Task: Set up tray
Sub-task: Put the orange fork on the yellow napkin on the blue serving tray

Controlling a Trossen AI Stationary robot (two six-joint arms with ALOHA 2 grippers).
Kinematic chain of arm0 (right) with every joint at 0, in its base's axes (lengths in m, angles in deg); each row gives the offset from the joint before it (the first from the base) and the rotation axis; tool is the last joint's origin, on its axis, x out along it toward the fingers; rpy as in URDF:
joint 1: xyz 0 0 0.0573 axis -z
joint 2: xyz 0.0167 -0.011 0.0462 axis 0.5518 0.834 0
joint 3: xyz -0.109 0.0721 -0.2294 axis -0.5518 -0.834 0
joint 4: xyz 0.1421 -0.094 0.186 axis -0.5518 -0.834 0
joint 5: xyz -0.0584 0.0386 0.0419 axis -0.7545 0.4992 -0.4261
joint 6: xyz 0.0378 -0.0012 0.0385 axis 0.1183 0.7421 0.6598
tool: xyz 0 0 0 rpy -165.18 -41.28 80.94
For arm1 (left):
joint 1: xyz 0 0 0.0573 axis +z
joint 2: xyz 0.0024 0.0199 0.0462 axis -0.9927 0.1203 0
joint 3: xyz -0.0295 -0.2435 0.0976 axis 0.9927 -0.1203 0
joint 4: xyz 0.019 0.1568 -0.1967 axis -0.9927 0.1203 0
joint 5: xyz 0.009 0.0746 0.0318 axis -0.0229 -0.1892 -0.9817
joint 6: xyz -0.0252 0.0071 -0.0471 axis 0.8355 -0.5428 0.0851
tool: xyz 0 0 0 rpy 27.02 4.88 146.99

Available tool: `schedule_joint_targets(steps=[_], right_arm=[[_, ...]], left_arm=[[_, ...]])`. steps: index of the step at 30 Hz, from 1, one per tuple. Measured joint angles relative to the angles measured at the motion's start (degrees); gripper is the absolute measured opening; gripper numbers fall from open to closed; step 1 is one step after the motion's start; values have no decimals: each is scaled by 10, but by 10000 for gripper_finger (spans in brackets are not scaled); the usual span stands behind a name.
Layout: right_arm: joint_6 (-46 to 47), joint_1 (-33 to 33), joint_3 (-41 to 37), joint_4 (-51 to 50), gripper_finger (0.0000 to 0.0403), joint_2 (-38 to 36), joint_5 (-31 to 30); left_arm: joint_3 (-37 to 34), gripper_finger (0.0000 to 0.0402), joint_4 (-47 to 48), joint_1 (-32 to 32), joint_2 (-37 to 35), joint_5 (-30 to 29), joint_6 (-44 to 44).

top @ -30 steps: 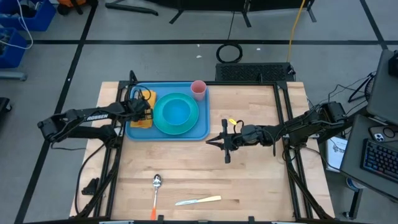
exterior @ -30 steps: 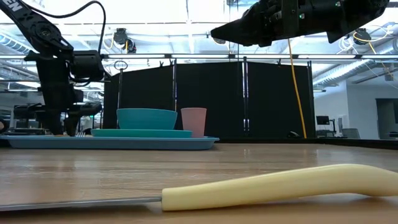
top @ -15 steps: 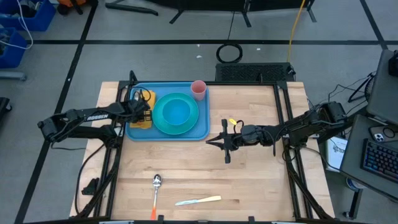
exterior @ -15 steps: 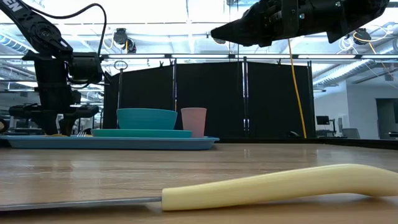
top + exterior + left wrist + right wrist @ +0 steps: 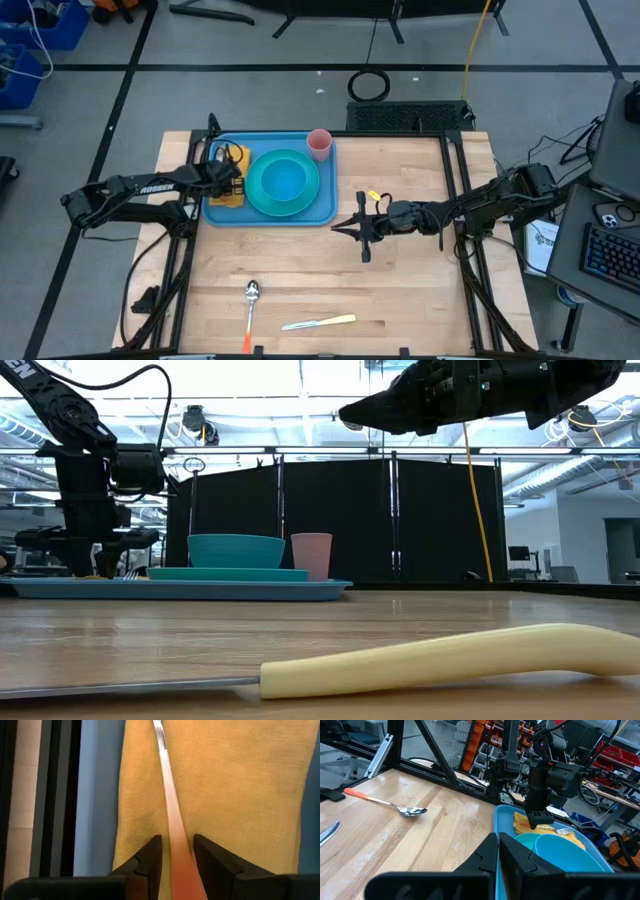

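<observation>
Large flat light-blue plastic tray [image 5: 325,205] with rounded corners and low rim: on the pale wooden table [image 5: 400,290], at its far left part.

Left gripper [image 5: 232,180]: low over the tray's left end. Fingers [image 5: 150,862] part-open, one on each side of an orange-handled fork [image 5: 172,825]; whether they press the handle cannot be told.

Yellow cloth napkin [image 5: 240,795]: spread on the tray directly under this gripper, fork lying along it.

Round teal plate [image 5: 284,184] carrying a teal bowl [image 5: 235,550]: just right of the left gripper.

Pink plastic cup [image 5: 319,144]: on the tray's far right corner.

Right gripper [image 5: 358,229]: raised above bare table just off the tray's right near corner, fingers closed, empty.

Orange-handled metal spoon [image 5: 250,305] and cream-handled knife [image 5: 318,322]: at the table's near edge, well apart from both grippers.
</observation>
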Motion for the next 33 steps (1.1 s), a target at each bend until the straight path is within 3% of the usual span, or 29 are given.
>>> schedule_joint_targets(steps=[11, 18, 33], right_arm=[[0, 0, 0, 0, 6, 0, 0], [1, 0, 0, 0, 6, 0, 0], [1, 0, 0, 0, 6, 0, -1]], left_arm=[[4, 8, -3, -12, -2, 0, 1], [2, 28, -2, -15, -4, -2, -3], [2, 5, 2, -22, -6, -4, -40]])
